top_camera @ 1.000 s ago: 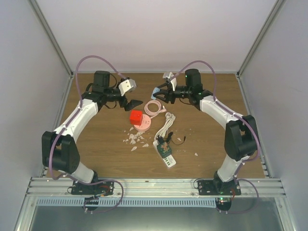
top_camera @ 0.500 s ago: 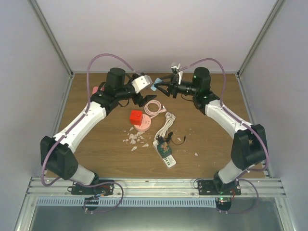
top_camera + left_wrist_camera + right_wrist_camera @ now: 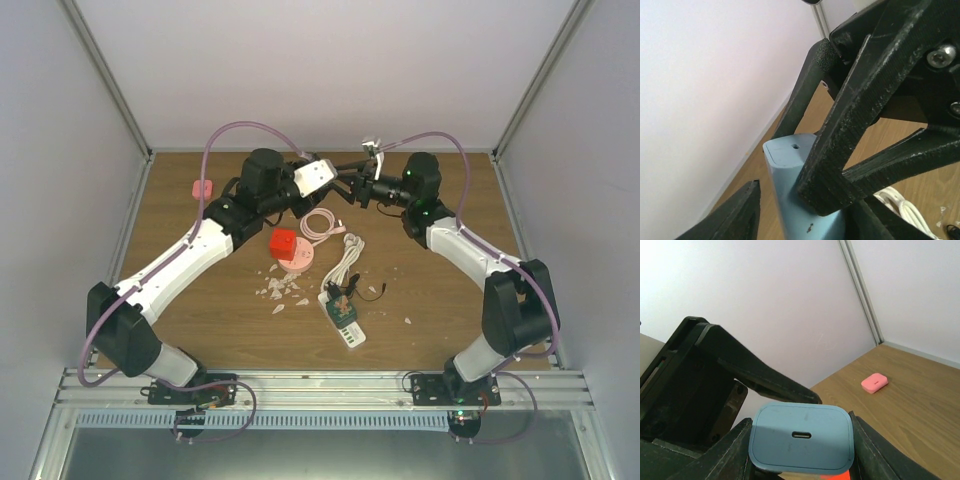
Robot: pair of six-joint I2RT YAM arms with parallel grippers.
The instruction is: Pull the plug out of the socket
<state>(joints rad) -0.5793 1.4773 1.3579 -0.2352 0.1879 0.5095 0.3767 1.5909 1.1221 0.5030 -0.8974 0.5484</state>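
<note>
One second ago, had the left gripper out toward the left of the table, apart from the right gripper; now finds the two nose to nose, raised over the back of the table, after an inward swing of the left arm. Pinches a pale blue USB-C charger plug between the right fingers, port face toward the right wrist camera. Spreads the left fingers to either side of that same plug, near it but seemingly not yet touching; cannot tell for the far side, hidden behind the right gripper's frame. Leaves the power strip flat on the wood, well apart from the plug and nearer the bases, white cord bunched beside it. Reads as a plug already clear of its socket, with a handover or two-handed hold being set up rather than a pull. Cannot tell whether the small dark part at the strip's far end sits in a socket.

Little room behind, with the rear wall near both wrists; better to draw back toward the bases or apart sideways. Underneath, mind the pink coiled cable, the red cube on its pink disc and the white scraps. Bare wood right of the strip and along the left, save a pink earbud case near the back left corner. Fingers interleaved, so frame-on-frame knocks likely with any twist
</note>
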